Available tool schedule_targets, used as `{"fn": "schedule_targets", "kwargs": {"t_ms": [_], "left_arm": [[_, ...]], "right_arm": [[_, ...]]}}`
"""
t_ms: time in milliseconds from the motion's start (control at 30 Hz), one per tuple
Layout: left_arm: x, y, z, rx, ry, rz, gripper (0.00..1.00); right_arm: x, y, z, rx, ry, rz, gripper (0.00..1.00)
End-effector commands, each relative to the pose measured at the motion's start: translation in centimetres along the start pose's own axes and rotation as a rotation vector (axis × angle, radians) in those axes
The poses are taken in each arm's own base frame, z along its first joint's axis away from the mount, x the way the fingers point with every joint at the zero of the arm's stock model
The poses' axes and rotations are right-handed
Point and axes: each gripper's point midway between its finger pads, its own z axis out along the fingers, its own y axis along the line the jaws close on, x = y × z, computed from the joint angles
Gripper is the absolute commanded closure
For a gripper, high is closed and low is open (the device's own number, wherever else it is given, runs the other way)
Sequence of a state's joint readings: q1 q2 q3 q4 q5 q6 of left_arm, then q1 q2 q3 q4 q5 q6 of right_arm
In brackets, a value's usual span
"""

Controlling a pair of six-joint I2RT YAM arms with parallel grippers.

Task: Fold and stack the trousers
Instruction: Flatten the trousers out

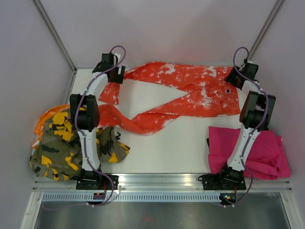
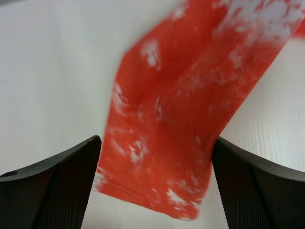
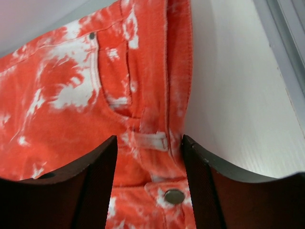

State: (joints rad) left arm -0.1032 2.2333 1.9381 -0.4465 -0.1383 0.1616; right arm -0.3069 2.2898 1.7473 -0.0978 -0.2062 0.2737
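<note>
the orange pair (image 1: pixel 190 90) lies spread along the far edge of the desk (image 1: pixel 162 148), waistband (image 3: pixel 157 86) at the far right corner and legs running left. the camo pair (image 1: pixel 62 148) is heaped at the near left corner and the pink pair (image 1: pixel 267 148) sits at the near right.

my left gripper (image 2: pixel 157 140) is wide open above one cuff (image 2: pixel 157 200) near the far left corner. my right gripper (image 3: pixel 148 138) is open but narrower, straddling the waistband by the belt loop (image 3: pixel 151 141).

my worries from here:
- the left wrist view is blurred, so i may close on one layer or miss the hem, and the leg would slip out on the lift.
- the right fingers could pinch only the loop, not the full band, and the waist would sag or twist.
- the other leg (image 1: pixel 143 121) kinks back toward the near left. if i fold without straightening it, it bunches inside.
- that leg ends close to the camo pair, so dragging might snag it.
</note>
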Motion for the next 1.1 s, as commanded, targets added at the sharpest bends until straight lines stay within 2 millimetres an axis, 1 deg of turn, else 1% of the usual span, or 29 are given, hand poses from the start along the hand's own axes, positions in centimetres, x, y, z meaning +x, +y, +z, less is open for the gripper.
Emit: {"fn": "schedule_targets", "kwargs": {"t_ms": [0, 33, 67, 100, 133, 167, 200, 233, 300, 400, 433, 467, 500, 533, 567, 600, 633, 667, 733, 800, 833, 867, 900, 933, 967, 1000, 1033, 1067], "left_arm": [[4.5, -4.2, -1.7, 0.127, 0.132, 0.038, 0.02], [6.1, -4.8, -1.5, 0.132, 0.170, 0.049, 0.03], [6.7, -5.2, -1.3, 0.123, 0.186, 0.053, 0.03], [7.6, -5.5, -0.8, 0.100, 0.210, 0.066, 0.05], [8.2, -5.3, -0.5, 0.079, 0.226, 0.063, 0.07], [8.6, -5.0, -0.1, 0.047, 0.238, 0.045, 0.15], [9.1, -3.8, 0.2, -0.014, 0.254, 0.045, 0.19], [9.6, -3.3, 0.6, -0.047, 0.269, 0.045, 0.24], [10.1, -2.0, 0.8, -0.109, 0.283, 0.041, 0.27], [11.3, -1.1, 1.3, -0.129, 0.306, 0.068, 0.36], [11.7, -0.8, 1.5, -0.135, 0.314, 0.076, 0.41], [12.0, -0.8, 1.7, -0.130, 0.321, 0.099, 0.50], [12.0, -0.8, 2.0, -0.118, 0.311, 0.105, 0.53], [12.7, -0.8, 2.2, -0.113, 0.322, 0.117, 0.53], [13.0, -0.8, 2.4, -0.108, 0.328, 0.132, 0.57], [13.1, -0.8, 2.5, -0.101, 0.330, 0.133, 0.64], [13.0, -0.7, 2.6, -0.101, 0.328, 0.130, 0.90], [12.8, -0.8, 2.5, -0.095, 0.320, 0.121, 0.98], [11.7, -0.8, 2.0, -0.082, 0.295, 0.110, 0.98], [7.8, -0.3, 0.0, -0.078, 0.209, 0.082, 0.98], [6.4, 0.1, -1.1, -0.080, 0.189, 0.072, 0.98], [3.9, 0.9, -2.9, -0.092, 0.137, 0.045, 0.98], [0.6, 1.9, -4.8, -0.099, 0.091, 0.012, 0.98], [-1.2, 2.4, -6.1, -0.099, 0.063, -0.062, 0.98], [-3.1, 3.4, -7.2, -0.080, 0.031, -0.125, 0.98], [-7.6, 4.7, -9.6, -0.083, -0.073, -0.181, 0.98], [-7.8, 5.0, -10.6, -0.083, -0.060, -0.262, 0.98], [-9.8, 6.0, -12.2, -0.085, -0.117, -0.311, 0.98]], "right_arm": [[-3.2, 3.2, -4.0, -0.062, -0.061, -0.043, 0.36], [-2.5, 3.1, -4.1, -0.059, -0.049, -0.043, 0.36], [-2.5, 3.1, -4.4, -0.058, -0.048, -0.049, 0.36], [-2.9, 3.4, -5.0, -0.060, -0.060, -0.053, 0.36], [-2.5, 3.2, -5.1, -0.055, -0.052, -0.051, 0.36], [-2.4, 3.2, -5.3, -0.054, -0.049, -0.055, 0.36], [-2.6, 3.3, -5.5, -0.054, -0.055, -0.056, 0.36], [-2.4, 3.1, -5.6, -0.049, -0.053, -0.053, 0.36], [-2.4, 3.2, -5.8, -0.050, -0.053, -0.054, 0.36], [-2.0, 3.1, -5.7, -0.048, -0.045, -0.052, 0.36], [-2.0, 3.2, -5.6, -0.050, -0.044, -0.051, 0.36], [-1.8, 3.1, -5.6, -0.051, -0.039, -0.050, 0.36], [-1.6, 3.1, -5.4, -0.051, -0.034, -0.050, 0.36], [-1.4, 3.0, -5.4, -0.050, -0.031, -0.050, 0.36], [-1.3, 3.0, -5.3, -0.049, -0.029, -0.050, 0.36], [-1.2, 2.9, -5.3, -0.047, -0.026, -0.048, 0.36], [-1.1, 2.7, -5.2, -0.041, -0.026, -0.046, 0.36], [-1.1, 2.8, -5.3, -0.039, -0.027, -0.044, 0.37], [-1.0, 2.7, -5.2, -0.037, -0.024, -0.040, 0.37], [-1.0, 2.9, -5.3, -0.046, -0.022, -0.040, 0.38], [-1.0, 2.9, -5.4, -0.046, -0.023, -0.042, 0.37], [-1.2, 3.1, -5.6, -0.049, -0.027, -0.046, 0.38], [-1.1, 3.1, -5.7, -0.050, -0.027, -0.050, 0.38], [-1.0, 3.2, -5.7, -0.052, -0.024, -0.059, 0.38], [-0.9, 3.2, -5.7, -0.051, -0.023, -0.061, 0.38], [-0.9, 3.4, -5.7, -0.058, -0.021, -0.064, 0.38], [-0.7, 3.9, -5.6, -0.066, -0.018, -0.068, 0.38], [-0.5, 4.0, -5.6, -0.065, -0.014, -0.073, 0.38]]}}
